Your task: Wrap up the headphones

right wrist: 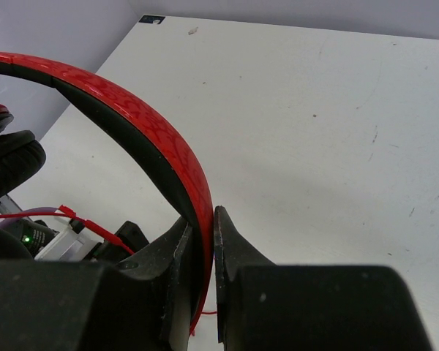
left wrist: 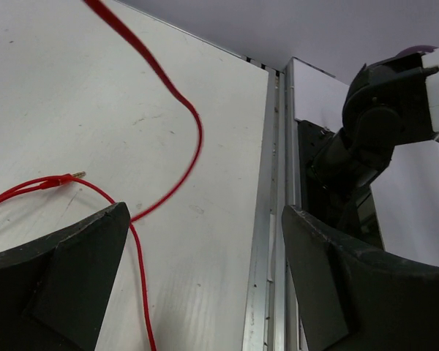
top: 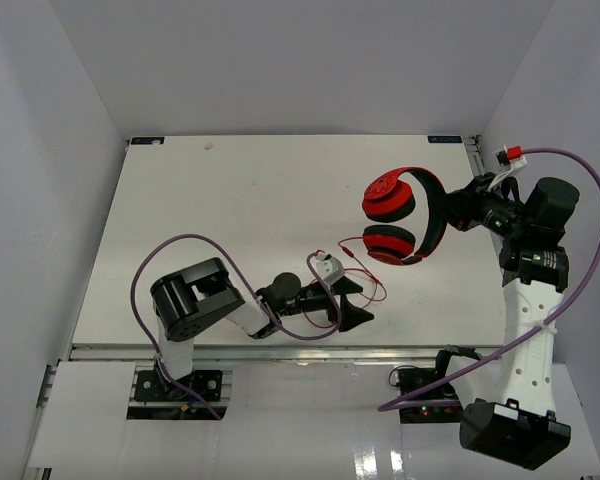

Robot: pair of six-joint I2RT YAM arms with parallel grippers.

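The red headphones (top: 400, 215) hang above the table at the right. My right gripper (top: 458, 212) is shut on their red and black headband (right wrist: 150, 139), which runs between the jaws in the right wrist view. The thin red cable (top: 352, 268) trails down from the lower earcup and loops on the table. My left gripper (top: 355, 300) is open and empty, low over the near table edge, right over the cable loops. In the left wrist view the cable (left wrist: 168, 95) crosses the table and its plug tip (left wrist: 74, 175) lies by the left finger (left wrist: 66, 281).
The table's metal near edge rail (left wrist: 267, 241) runs between my left fingers. The right arm's base (left wrist: 373, 131) stands beyond it. Purple robot cables (top: 190, 245) loop over both arms. White walls enclose the table on three sides.
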